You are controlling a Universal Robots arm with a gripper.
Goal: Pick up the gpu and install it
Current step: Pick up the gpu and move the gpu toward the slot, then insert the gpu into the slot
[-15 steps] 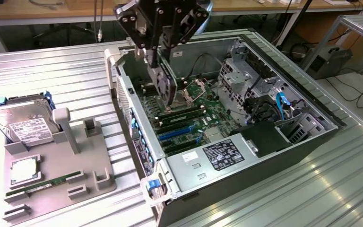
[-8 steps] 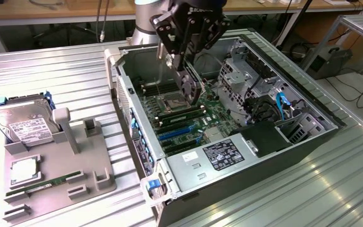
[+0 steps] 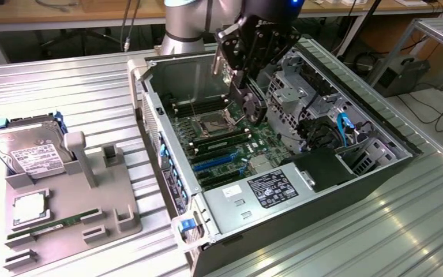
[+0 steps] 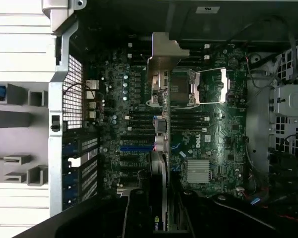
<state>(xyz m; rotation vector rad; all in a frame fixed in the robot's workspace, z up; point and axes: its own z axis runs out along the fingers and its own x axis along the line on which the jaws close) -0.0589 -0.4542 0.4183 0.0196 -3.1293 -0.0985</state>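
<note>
The fingers (image 3: pixel 237 60) are clamped on the gpu (image 3: pixel 251 101), which hangs on edge just above the motherboard (image 3: pixel 221 138) inside the open computer case (image 3: pixel 375 173), toward 12 o'clock in the exterior view. A hard drive (image 3: pixel 29 151) sits at the case's 9 o'clock.

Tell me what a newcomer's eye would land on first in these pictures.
The open computer case lying on its side on the metal table, motherboard exposed, draws the eye first. Above the board the gripper holds the gpu on edge in its jaws. At the exterior view's left, a grey fixture carries a hard drive and a green memory stick.
</note>
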